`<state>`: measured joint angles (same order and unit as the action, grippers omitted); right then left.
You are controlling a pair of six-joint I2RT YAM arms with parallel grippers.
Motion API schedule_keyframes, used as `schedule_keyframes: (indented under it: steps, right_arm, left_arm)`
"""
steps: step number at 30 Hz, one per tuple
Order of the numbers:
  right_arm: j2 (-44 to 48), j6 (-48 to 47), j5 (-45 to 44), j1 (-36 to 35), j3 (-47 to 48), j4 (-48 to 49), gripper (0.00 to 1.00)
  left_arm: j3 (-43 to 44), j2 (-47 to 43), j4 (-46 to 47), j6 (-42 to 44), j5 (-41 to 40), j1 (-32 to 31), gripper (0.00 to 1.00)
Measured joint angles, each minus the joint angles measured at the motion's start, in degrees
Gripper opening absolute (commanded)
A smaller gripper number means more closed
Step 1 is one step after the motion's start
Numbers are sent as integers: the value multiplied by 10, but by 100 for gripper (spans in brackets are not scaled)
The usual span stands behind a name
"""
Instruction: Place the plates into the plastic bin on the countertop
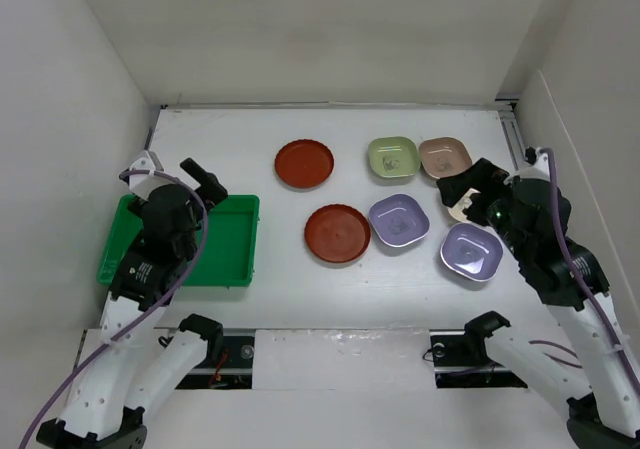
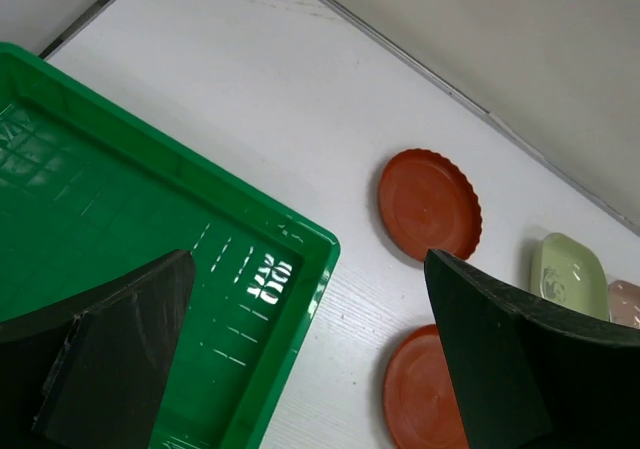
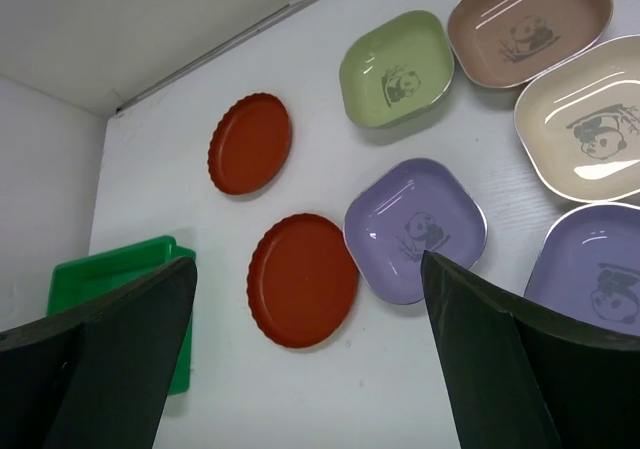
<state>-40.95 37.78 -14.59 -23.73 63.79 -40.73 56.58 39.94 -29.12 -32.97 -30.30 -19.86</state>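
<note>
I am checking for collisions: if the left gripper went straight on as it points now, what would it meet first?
Likely the bin, near its corner, just ahead of the left gripper. Depth is unclear, so it might clear the rim and meet the countertop.

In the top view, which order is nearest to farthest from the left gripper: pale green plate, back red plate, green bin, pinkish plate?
From the left gripper:
1. Green bin, on the left, right by the gripper.
2. Back red plate, near the middle.
3. Pale green plate, back right.
4. Pinkish plate, farthest right.
</note>
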Motion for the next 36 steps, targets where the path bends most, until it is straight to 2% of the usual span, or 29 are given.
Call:
schedule_keyframes:
  steps: [10,16,24,31,36]
  right_arm:
    - [29,-18,31,0,-9,49,100]
    - [-2,-21,53,-4,-7,59,100]
    - [-8,-22,106,-12,-9,90,100]
    - [2,-22,153,-23,-10,96,100]
    - [39,-24,159,-31,-25,95,100]
  left_arm:
    - [0,30,6,0,12,0,100]
    - [29,115,13,3,108,1,100]
    - [207,351,48,-5,173,2,100]
    - [417,645,50,0,207,31,93]
    - [499,811,33,20,232,50,91]
